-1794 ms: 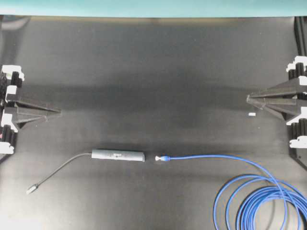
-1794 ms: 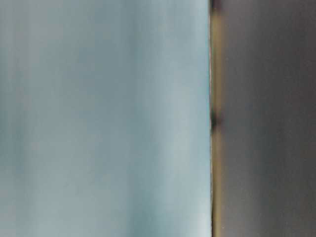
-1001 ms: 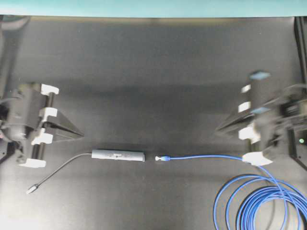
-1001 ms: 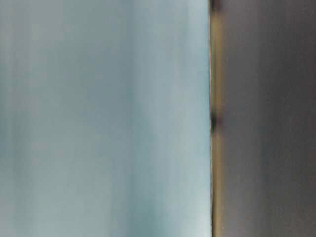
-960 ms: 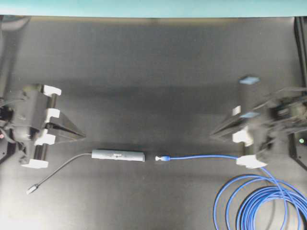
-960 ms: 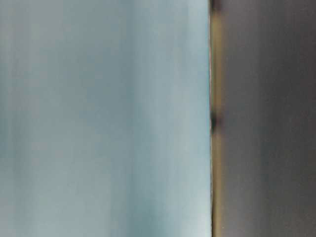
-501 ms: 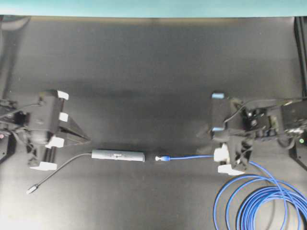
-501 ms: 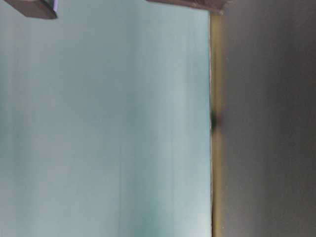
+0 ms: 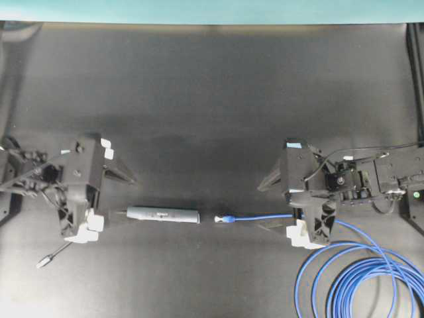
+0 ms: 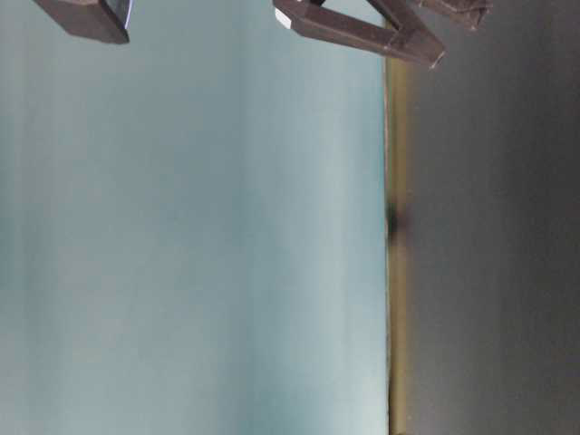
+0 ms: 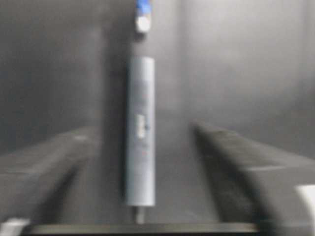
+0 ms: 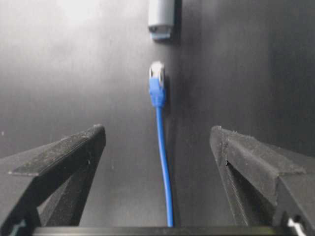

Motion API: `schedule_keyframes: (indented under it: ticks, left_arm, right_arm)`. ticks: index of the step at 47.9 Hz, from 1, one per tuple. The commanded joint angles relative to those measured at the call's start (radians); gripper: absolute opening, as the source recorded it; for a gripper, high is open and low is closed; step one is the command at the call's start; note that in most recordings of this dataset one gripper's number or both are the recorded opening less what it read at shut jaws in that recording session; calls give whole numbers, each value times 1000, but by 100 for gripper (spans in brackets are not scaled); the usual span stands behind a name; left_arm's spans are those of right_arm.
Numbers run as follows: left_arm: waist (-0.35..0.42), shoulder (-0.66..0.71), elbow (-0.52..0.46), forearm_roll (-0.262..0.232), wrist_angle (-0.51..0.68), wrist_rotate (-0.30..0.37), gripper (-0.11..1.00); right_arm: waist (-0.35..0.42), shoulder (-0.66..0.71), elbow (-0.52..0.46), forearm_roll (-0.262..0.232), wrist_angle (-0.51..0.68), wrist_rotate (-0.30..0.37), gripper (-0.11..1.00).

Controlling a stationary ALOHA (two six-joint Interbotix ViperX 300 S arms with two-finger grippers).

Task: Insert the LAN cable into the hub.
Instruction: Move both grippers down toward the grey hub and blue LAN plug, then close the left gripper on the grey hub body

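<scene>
The grey bar-shaped hub (image 9: 162, 214) lies flat on the black table, its open end facing right. A small gap away lies the LAN cable's clear plug and blue boot (image 9: 224, 218), pointing at the hub. The LAN cable (image 9: 358, 278) runs right into loops. My left gripper (image 9: 124, 195) is open, and its fingers straddle the hub's cord end (image 11: 140, 130). My right gripper (image 9: 263, 207) is open too, with the straight cable (image 12: 161, 147) running between its fingers behind the plug (image 12: 156, 73). Nothing is held.
The hub's thin grey cord ends in a small plug (image 9: 45, 260) at the lower left. The blue coil fills the lower right corner. A teal wall (image 9: 212, 10) borders the table's far edge. The table-level view shows only dark finger parts (image 10: 362, 32) at its top.
Both arms have come in from the table's sides toward the middle. Both grippers, shut before, now stand open over the hub's end and the cable.
</scene>
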State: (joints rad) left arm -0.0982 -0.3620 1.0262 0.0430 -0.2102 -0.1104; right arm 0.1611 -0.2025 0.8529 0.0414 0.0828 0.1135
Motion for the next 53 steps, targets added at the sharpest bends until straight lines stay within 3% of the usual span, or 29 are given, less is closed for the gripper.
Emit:
schedule_keyframes:
  ticks: [1,6,24,39,53]
  left_arm:
    - [-3,25,14,3,-98,-2,83]
    - [-5,64,54,3,-261,-2,76]
    - [-3,298,163,3,-709,-46,80]
    - [-3,518,120,3,-824,-49,80]
    - [-5,634,49,3,-848,-69,80]
  right_arm:
    - [3,-3,5,-2,-34,6,83]
    - [3,-8,11,2,-60,8,83]
    - [3,-11,12,6,-117,15,83]
    - [8,-11,8,15,-120,15,83]
    - [12,-11,9,15,-120,17,83]
